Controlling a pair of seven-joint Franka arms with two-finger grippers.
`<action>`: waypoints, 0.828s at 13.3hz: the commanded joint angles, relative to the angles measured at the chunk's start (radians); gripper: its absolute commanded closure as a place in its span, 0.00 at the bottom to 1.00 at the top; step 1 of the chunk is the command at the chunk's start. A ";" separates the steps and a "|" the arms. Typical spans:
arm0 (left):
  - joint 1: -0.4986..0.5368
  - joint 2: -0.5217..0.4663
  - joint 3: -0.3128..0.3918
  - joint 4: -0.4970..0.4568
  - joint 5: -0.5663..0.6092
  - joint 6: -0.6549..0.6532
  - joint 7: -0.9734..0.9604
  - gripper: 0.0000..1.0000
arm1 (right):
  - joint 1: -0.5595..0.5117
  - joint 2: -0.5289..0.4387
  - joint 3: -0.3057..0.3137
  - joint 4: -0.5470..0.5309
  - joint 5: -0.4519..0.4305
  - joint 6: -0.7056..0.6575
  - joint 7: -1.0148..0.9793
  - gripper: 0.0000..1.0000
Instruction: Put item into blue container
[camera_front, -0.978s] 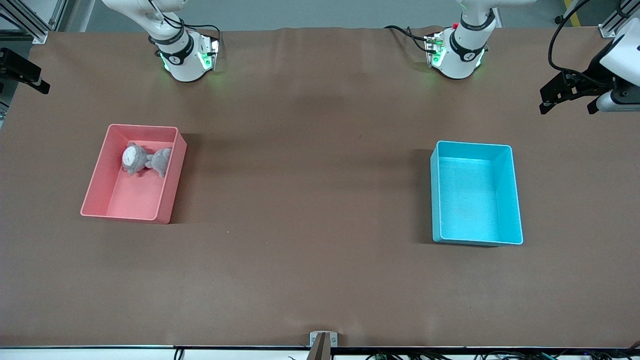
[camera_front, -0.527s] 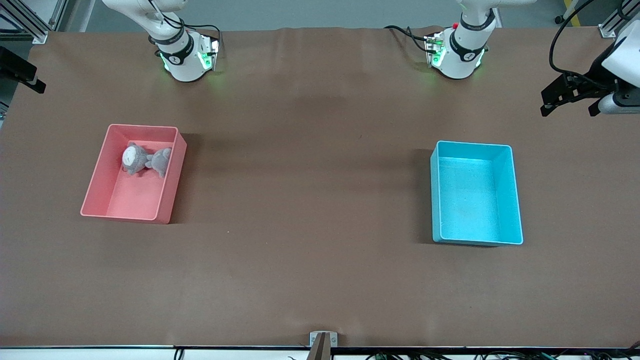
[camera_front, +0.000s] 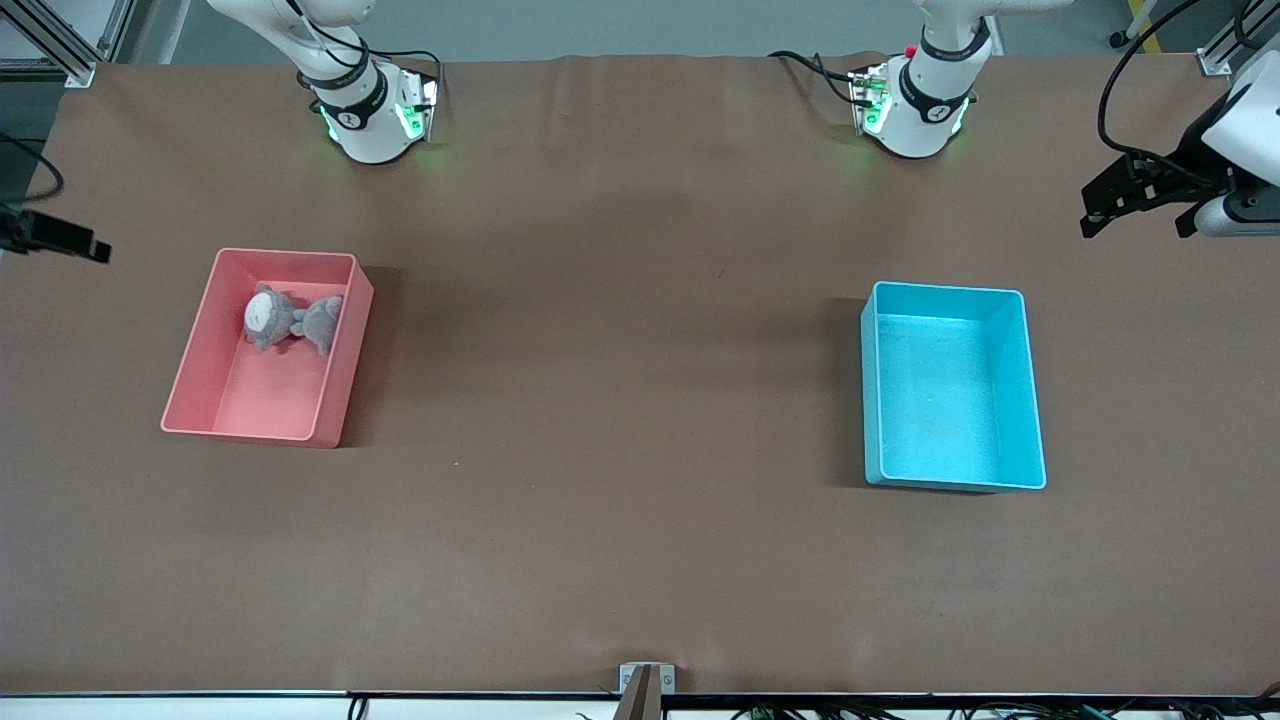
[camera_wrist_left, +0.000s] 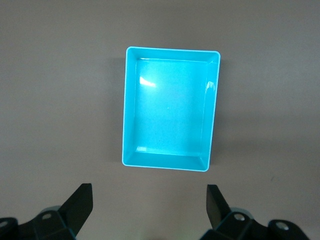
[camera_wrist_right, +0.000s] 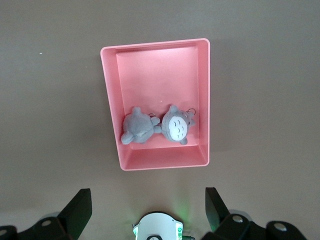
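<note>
The blue container (camera_front: 953, 385) stands empty toward the left arm's end of the table; it also shows in the left wrist view (camera_wrist_left: 170, 107). Two grey plush toys, one showing a white belly (camera_front: 264, 315) and one all grey (camera_front: 320, 322), lie in a pink bin (camera_front: 200, 350) toward the right arm's end. In the right wrist view the white-bellied toy (camera_wrist_right: 177, 125) and the grey toy (camera_wrist_right: 137, 126) lie side by side. My left gripper (camera_front: 1135, 215) (camera_wrist_left: 150, 189) hangs high, open and empty. My right gripper (camera_front: 60, 237) (camera_wrist_right: 148, 192) hangs high past the pink bin, open and empty.
The bases of two other arms stand along the table edge farthest from the front camera. A small metal bracket (camera_front: 646, 680) sits at the edge nearest that camera. Brown tabletop lies between the two bins.
My right gripper has shifted along the table's end and now shows level with the pink bin. My left gripper has barely moved. Both stay open.
</note>
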 joint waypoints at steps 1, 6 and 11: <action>-0.004 0.017 0.002 0.017 -0.006 -0.007 0.012 0.00 | -0.009 0.073 0.009 0.008 0.001 0.032 -0.004 0.00; -0.012 0.039 -0.003 0.020 -0.004 -0.005 0.012 0.00 | -0.005 0.035 0.008 -0.366 -0.002 0.343 0.010 0.00; -0.013 0.056 -0.004 0.021 -0.004 0.001 0.012 0.00 | -0.044 -0.028 0.002 -0.768 -0.002 0.739 0.021 0.00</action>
